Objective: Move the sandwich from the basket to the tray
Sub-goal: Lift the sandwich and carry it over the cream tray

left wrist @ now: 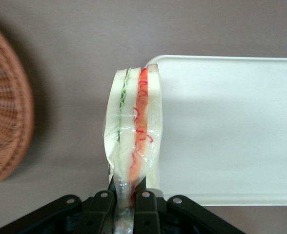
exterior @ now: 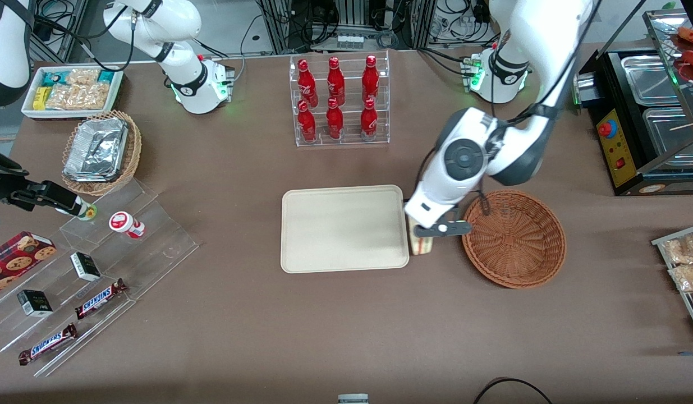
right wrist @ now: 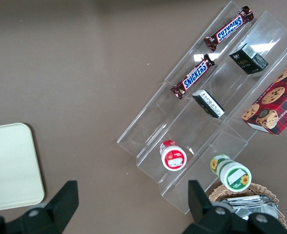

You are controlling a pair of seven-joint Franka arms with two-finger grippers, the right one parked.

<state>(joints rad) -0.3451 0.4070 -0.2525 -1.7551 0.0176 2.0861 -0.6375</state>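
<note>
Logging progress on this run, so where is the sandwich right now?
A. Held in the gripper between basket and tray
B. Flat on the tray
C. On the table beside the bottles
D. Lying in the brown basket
A: the gripper pinches the sandwich by its wrap, between the basket and the tray edge.

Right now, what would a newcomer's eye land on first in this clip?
The hand, shut on the wrapped sandwich and holding it between the empty wicker basket and the bare cream tray, at the tray's edge. Next, the clear rack of red bottles, farther from the front camera than the tray.
</note>
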